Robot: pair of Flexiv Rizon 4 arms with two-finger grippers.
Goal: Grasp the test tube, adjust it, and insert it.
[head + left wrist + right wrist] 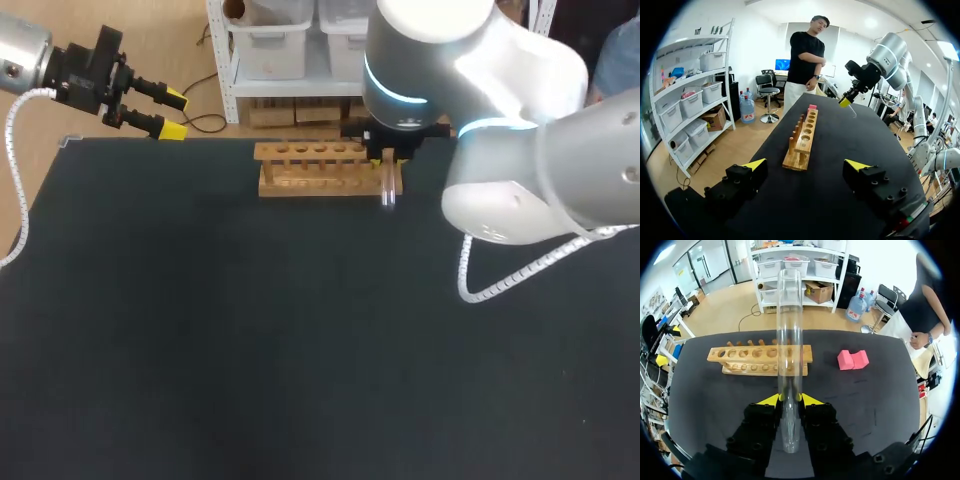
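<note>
Right wrist view: the right gripper (pixel 790 399) is closed on a clear glass test tube (pixel 790 340), with both yellow-tipped fingers pressing on it from opposite sides. The tube's long axis runs across the fingers. A short section sticks out on one side of the fingers, and the longer section on the other. In this view, the longer section crosses a light wooden test tube rack with a row of round holes (pixel 750 359), near the rack end closest to a pink block (pixel 852 360). The pictures do not show whether the tube touches the rack. Both rack and block stand on the black table (pixel 880 405).

Head view: the tube (pixel 388 192) hangs from the right gripper (pixel 388 160) at the right end of the rack (pixel 315 170).

Left wrist view: the left gripper (pixel 806 165) has its fingers spread wide with nothing between them, and the rack (pixel 804 140) stands lengthwise ahead of it.
</note>
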